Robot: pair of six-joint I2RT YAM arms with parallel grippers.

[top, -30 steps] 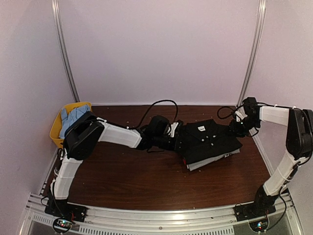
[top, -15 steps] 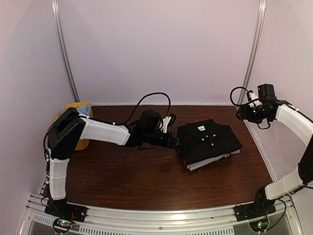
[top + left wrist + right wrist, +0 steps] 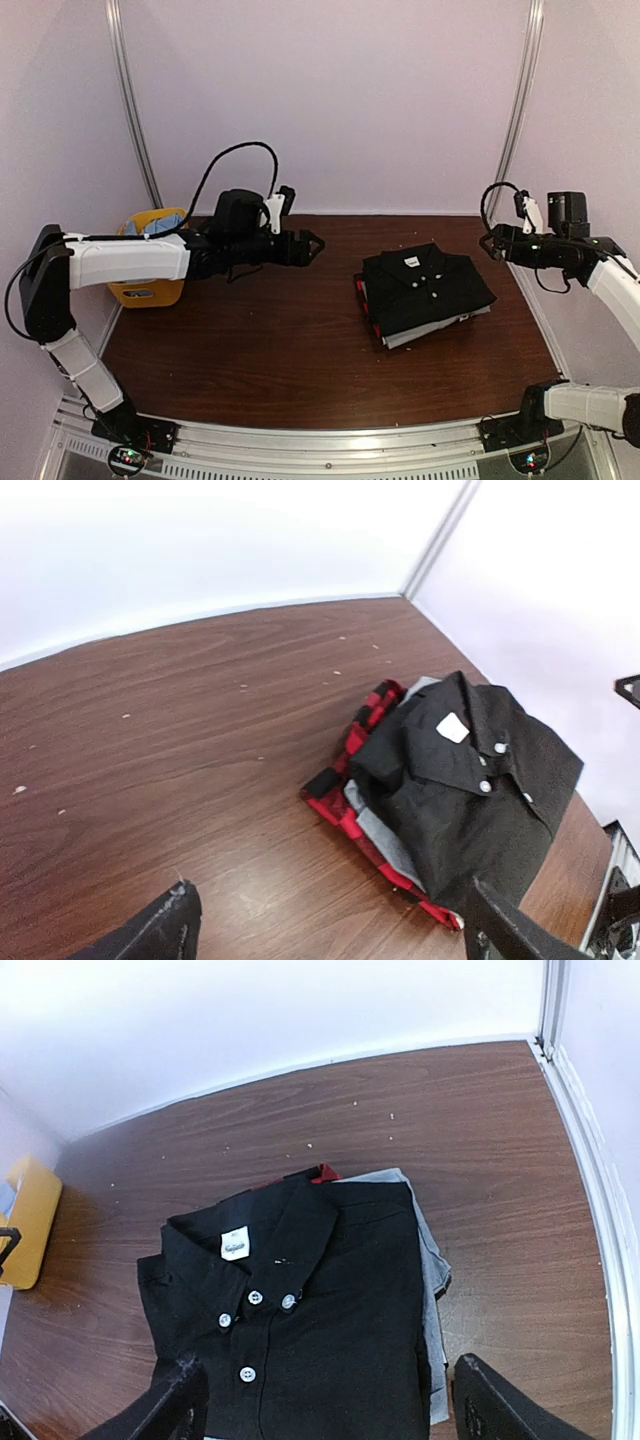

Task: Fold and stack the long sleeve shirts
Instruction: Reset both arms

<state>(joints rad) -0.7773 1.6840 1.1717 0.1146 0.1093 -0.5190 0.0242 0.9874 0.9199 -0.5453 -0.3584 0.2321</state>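
Black shirt (image 3: 425,288) lies folded atop the grey shirt (image 3: 432,1290) on the desk (image 3: 250,340), well apart from the yellow basket (image 3: 150,292). Left tool (image 3: 312,248) hangs between basket and stack, spread wide and empty. Right tool (image 3: 490,245), farthest from the basket, is also wide and empty.

a folded black shirt (image 3: 470,780) with a white neck label (image 3: 453,727) tops a grey shirt (image 3: 385,845) and a red checked garment (image 3: 335,800) at 4 o'clock on the brown counter (image 3: 180,730). at 6 o'clock the end effector (image 3: 330,900) holds its fingers (image 3: 150,935) wide apart, empty.
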